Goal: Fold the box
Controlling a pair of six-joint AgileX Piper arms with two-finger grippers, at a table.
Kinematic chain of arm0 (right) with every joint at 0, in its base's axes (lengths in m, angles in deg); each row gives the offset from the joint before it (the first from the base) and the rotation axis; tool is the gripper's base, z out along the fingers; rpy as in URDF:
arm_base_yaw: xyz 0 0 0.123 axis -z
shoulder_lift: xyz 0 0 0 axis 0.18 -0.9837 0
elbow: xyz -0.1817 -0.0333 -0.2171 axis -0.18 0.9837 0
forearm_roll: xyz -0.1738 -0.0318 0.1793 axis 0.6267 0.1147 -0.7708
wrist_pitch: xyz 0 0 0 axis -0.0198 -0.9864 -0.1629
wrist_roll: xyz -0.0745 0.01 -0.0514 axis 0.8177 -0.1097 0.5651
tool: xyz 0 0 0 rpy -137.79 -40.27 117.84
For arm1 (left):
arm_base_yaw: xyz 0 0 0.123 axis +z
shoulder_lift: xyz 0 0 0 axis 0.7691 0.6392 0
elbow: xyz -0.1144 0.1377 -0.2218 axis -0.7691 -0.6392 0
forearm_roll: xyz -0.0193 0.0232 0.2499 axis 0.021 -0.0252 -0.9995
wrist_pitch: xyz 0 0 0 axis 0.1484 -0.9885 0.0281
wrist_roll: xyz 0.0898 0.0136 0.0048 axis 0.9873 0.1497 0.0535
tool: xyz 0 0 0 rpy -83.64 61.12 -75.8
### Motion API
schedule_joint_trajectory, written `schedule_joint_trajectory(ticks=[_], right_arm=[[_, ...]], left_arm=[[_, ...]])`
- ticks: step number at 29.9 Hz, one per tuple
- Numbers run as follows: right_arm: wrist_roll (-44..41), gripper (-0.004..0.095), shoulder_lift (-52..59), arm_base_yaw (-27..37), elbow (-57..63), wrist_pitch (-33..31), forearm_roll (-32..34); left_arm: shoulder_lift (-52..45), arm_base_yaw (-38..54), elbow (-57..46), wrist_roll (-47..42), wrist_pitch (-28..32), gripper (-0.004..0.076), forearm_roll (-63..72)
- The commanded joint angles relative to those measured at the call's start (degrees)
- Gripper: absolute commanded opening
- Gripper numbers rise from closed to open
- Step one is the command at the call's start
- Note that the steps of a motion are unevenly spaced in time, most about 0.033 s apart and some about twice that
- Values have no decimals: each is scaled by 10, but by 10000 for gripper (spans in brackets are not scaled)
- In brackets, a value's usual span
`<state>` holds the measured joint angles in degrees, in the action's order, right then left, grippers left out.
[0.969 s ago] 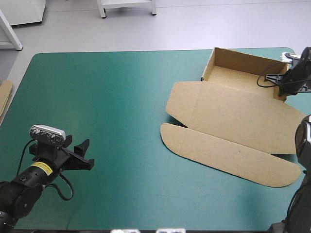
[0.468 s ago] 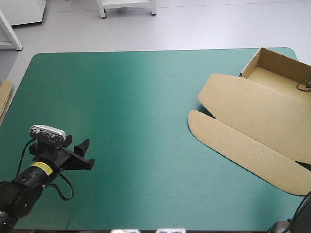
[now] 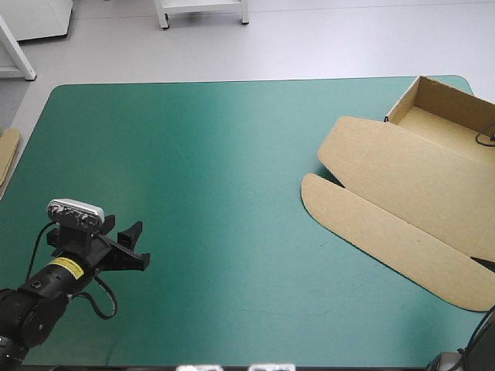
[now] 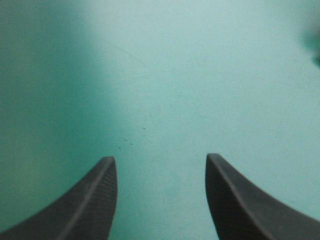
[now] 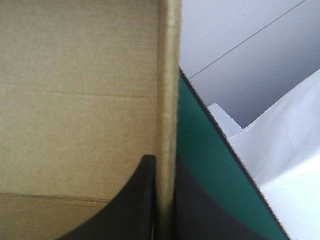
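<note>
The brown box lies at the table's far right as an open tray with its lid and rounded flap flat toward the front, running past the high view's right side. My right gripper is out of the high view. In its wrist view it is shut on the tray's upright wall, one black finger inside the box and one outside. My left gripper rests at the front left, far from the box. Its fingers stand open over bare teal-green cover, and the left gripper holds nothing.
An edge of more brown board shows at the table's left edge. The gripped wall stands close to the table's right edge, with grey floor and a white surface beyond it. Wide teal-green cover separates the arms.
The box has slid to the right with my right gripper, which left the high view. Since just before it has shifted only slightly. The left arm has not moved.
</note>
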<state>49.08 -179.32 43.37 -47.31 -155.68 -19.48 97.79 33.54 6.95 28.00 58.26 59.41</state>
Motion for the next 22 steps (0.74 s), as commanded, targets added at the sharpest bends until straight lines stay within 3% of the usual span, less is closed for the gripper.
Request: schedule_joint_trajectory(ticks=[1, 8, 22], right_arm=[[13, 103, 29, 6, -10, -13, 11], [7, 546, 42, 6, -17, -16, 9], [15, 572, 127, 7, -45, -20, -24]], left_arm=[[-2, -1, 16, -3, 41, 385, 3], [-2, -1, 16, -3, 38, 385, 4], [-2, -1, 16, -4, 38, 385, 5]])
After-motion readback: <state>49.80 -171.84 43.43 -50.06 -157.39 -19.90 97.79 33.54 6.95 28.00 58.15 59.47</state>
